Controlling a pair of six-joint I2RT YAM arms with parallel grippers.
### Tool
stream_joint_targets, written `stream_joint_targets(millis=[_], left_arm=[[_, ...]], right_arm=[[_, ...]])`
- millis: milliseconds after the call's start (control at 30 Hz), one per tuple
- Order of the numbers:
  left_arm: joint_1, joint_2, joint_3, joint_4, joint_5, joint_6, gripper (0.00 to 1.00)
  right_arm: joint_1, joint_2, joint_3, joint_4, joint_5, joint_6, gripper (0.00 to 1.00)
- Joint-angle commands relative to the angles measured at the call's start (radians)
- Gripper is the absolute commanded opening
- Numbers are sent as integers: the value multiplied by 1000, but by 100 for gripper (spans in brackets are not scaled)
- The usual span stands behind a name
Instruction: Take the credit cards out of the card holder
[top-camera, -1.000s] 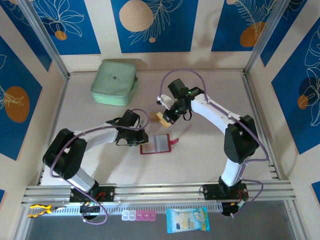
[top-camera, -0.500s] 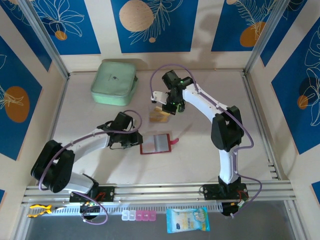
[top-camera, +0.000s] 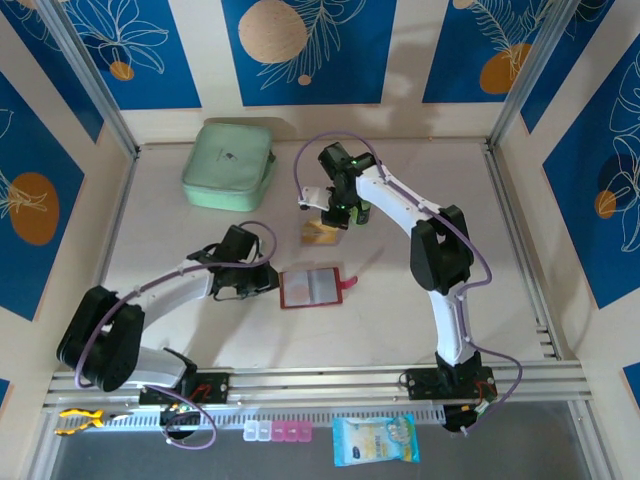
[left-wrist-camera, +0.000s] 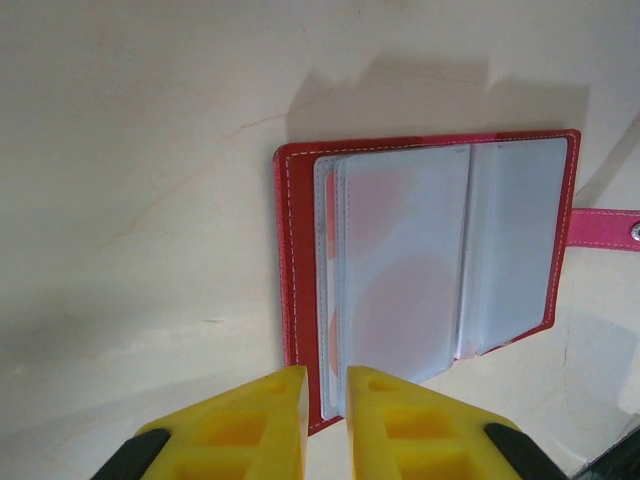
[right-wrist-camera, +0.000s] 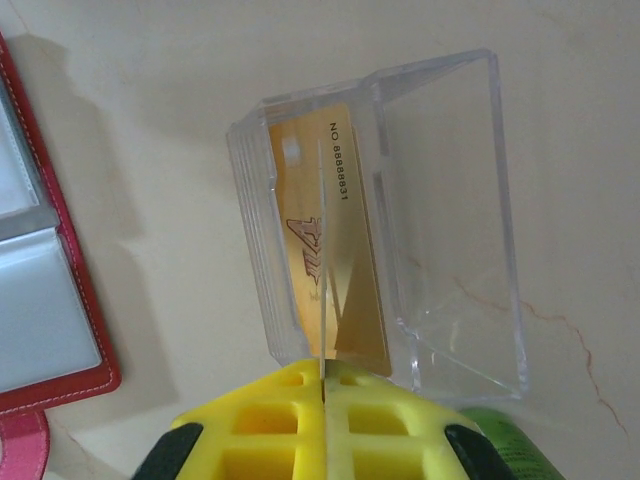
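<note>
Right fingers (right-wrist-camera: 340, 392) are clenched on a credit card (right-wrist-camera: 321, 250), held edge-on and pinched at one short end, over the clear box (right-wrist-camera: 450, 220), where a gold card (right-wrist-camera: 350, 270) already sits inside. Card holder (left-wrist-camera: 420, 270) lies open on the bench (left-wrist-camera: 150, 150), cover down, clear sleeves up, snap tab out to the side. It's near the box and well apart from the mint case (top-camera: 230, 165). Left fingers (left-wrist-camera: 292, 405) are nearly together, with a slim gap lined up with the holder's near corner; can't tell if they're nipping the cover or just parked against it. There's a pinkish tint behind the sleeves, which could be another card or only the red lining, can't call it. Handling, my read: cards are light, stiff and slick, so a pinch at one end lets them swivel. Grip square across the short edge and let go low inside the box so the card doesn't skate off a wall. Sleeves look soft and clingy and the holder is light, so it'll likely drag along on any pull unless it's pinned at the cover edge.
</note>
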Motion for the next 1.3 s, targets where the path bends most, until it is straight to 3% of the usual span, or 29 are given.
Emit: stream_joint_targets(millis=[0,133,300,633,767,1067,1267], left_arm=[[15,-25,-14,-29,-6,17,19],[17,-27,-25,-18,-1,13,18],[19,-24,-25,-17,7,15,19],[20,4,-16,24,37,8,19],[20,27,-14,64,71,0,19],[-1,111,1,129,119,-14,16],[-3,146,10,124,121,-6,12]], right_arm=[[8,12,49,-40,-27,-21,0],[9,25,64,-68,-36,-20,2],[10,29,73,-80,-14,5,16],[24,-77,1,5,-14,109,18],[43,-132,-67,83,-50,278,18],[138,-284,-350,330,-60,829,15],[186,-351,-489,376,-27,1028,7]])
